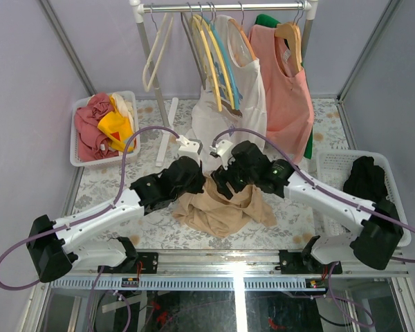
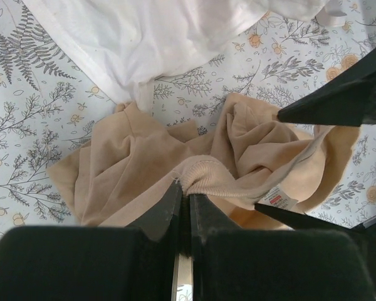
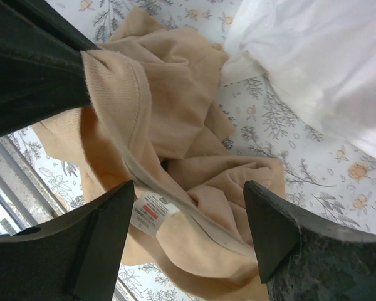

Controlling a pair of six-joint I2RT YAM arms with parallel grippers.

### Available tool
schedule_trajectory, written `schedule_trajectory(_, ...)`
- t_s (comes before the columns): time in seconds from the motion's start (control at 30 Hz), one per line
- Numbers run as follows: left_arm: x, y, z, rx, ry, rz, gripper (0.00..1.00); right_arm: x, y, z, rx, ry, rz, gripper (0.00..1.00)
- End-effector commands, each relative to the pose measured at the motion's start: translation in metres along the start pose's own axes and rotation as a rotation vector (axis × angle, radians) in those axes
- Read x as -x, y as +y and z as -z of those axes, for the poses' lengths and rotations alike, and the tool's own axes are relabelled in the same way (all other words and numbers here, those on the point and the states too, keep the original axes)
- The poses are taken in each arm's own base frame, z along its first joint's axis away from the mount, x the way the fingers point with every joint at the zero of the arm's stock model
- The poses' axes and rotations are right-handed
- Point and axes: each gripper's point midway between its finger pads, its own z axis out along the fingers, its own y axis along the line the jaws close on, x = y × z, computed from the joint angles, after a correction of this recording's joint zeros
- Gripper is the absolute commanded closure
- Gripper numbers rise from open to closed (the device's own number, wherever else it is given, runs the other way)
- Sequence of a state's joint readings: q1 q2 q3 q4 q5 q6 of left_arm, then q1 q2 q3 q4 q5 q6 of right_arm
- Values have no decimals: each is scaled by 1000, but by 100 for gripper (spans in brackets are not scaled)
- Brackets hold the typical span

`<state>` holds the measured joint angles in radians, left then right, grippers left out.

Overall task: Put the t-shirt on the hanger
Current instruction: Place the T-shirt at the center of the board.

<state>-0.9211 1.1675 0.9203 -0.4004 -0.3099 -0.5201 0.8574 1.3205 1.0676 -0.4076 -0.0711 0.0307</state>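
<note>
K: Left gripper (image 2: 184, 199), state?

M: Fingers pressed together on the ribbed neck band of the t-shirt (image 2: 131, 169). The band is pinched at the tips and drawn up off the heap. The rest of the fabric lies crumpled on the fern-print table (image 2: 25, 113).

K: Right gripper (image 3: 188, 188)?

M: Spread wide, holding nothing. Its own camera shows one finger on either side of the neck opening. I cannot tell whether either pad touches cloth. The white label (image 3: 151, 212) lies between them, closer to the finger on the left of that view.

K: Where is the shirt overall?

M: Overhead view shows a tan heap on the table between the two arms, directly under both wrists. Its far edge lies just beside the hem of the white shirt (image 1: 228, 117), which hangs from the rail (image 1: 221, 7) and trails onto the table.

K: And the hanger (image 1: 228, 69)?

M: Light blue, hooked on the rail next to the yellow hangers (image 1: 211, 59). It is well apart from the t-shirt.

K: Surroundings?

M: A salmon-pink top (image 1: 287, 90) hangs to the right. The left basket (image 1: 75, 138) holds red and yellow cloth. The right basket (image 1: 330, 169) holds a black garment.
</note>
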Motion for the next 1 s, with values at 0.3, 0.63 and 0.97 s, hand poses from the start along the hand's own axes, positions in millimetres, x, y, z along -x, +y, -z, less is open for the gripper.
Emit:
schedule_trajectory(0.3,22,5,14,35,-61,-3,100,46,-55,-1,-315,-68,1,100)
schedule_trajectory(0.63,37,23,8,138,-156,-10,100,81,-60,12,-356,-208,-37,100)
schedule_trajectory(0.97,-8,28,-21,123,-59,2,100,43,-37,17,-240,-122,-97,45)
